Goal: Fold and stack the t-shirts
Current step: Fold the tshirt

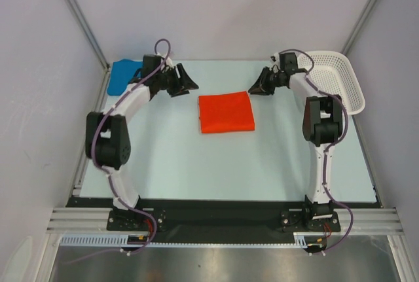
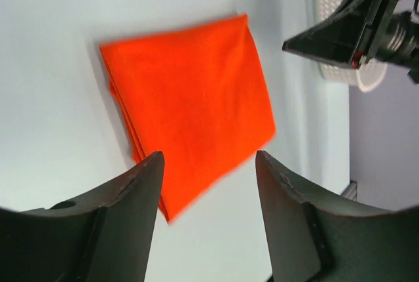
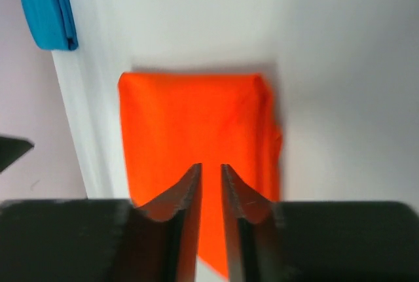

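Note:
The orange-red t-shirt lies folded into a flat rectangle in the middle of the table, with nothing gripping it. The blue t-shirt lies folded at the far left corner, partly hidden behind my left arm. My left gripper hovers just off the orange shirt's far left corner, jaws wide apart and empty. My right gripper hangs near the shirt's far right corner. Its jaws stand a narrow gap apart with nothing between them. In the wrist views the orange shirt lies beyond the fingertips, untouched.
A white perforated basket stands at the far right edge of the table, beside my right arm. The blue shirt shows at the top left of the right wrist view. Grey walls close in the table on three sides.

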